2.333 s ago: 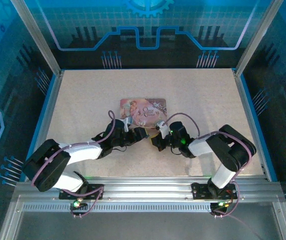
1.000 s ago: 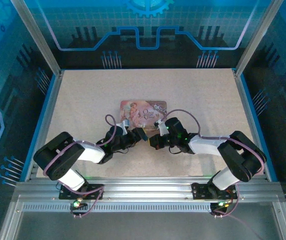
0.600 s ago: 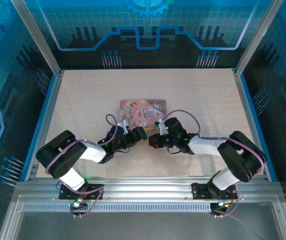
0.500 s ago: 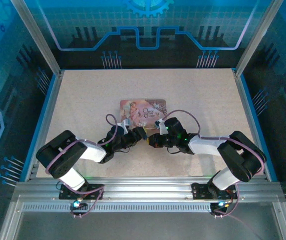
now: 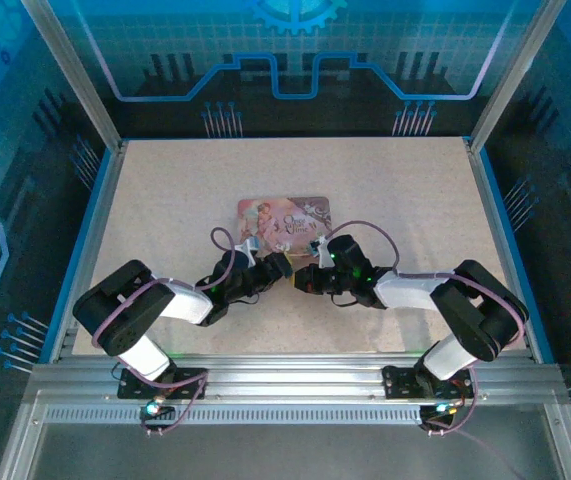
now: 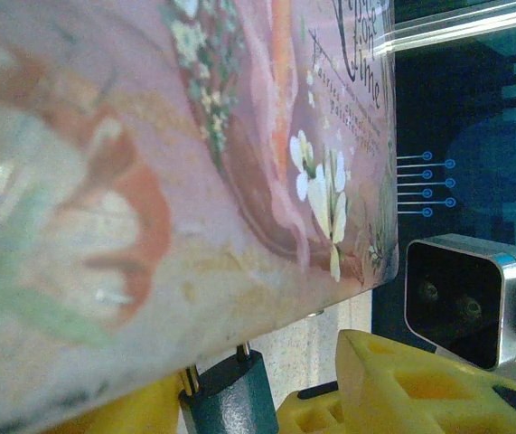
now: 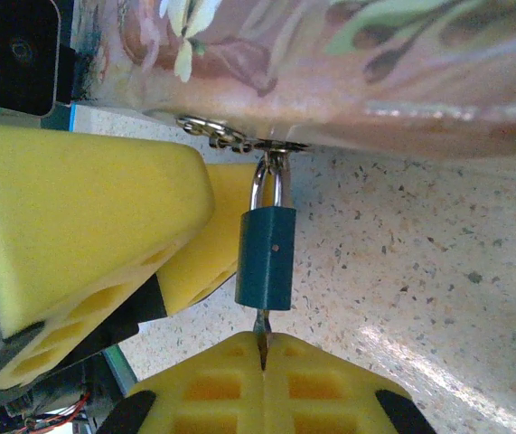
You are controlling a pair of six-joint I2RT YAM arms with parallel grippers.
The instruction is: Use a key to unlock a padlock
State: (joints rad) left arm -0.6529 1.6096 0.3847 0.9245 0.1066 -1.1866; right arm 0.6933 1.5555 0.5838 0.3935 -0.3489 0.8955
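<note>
Speckled table: tin box wears padlock; right hand pinches key, left hand half-open

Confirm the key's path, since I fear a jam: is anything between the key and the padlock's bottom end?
Nothing visible. The key, pinched in the right gripper, meets the padlock directly at its underside. The left gripper's fingers sit beside the padlock's body, not below it.
</note>
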